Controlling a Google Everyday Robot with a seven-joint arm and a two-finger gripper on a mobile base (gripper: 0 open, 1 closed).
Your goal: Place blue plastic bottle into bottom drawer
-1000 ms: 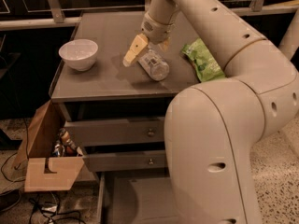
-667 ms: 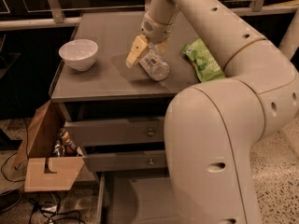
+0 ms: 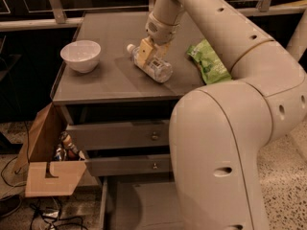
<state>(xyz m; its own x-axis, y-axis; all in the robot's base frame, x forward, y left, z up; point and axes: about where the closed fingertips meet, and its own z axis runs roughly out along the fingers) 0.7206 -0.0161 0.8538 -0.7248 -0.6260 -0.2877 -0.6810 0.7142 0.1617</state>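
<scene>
The blue plastic bottle lies on its side on the cabinet top, white cap pointing to the back left. My gripper reaches down from the arm onto the bottle's neck end and touches it. The bottle rests on the surface. The bottom drawer stands pulled out at the foot of the cabinet, a shallow grey tray, and my arm's large body hides its right part.
A white bowl sits at the left of the cabinet top and a green bag lies at the right. The two upper drawers are pushed in. A cardboard box with small items stands on the floor at the left, above cables.
My gripper has partly closed over the bottle's neck. The bottle's white cap now shows. The bottle has stayed in place.
</scene>
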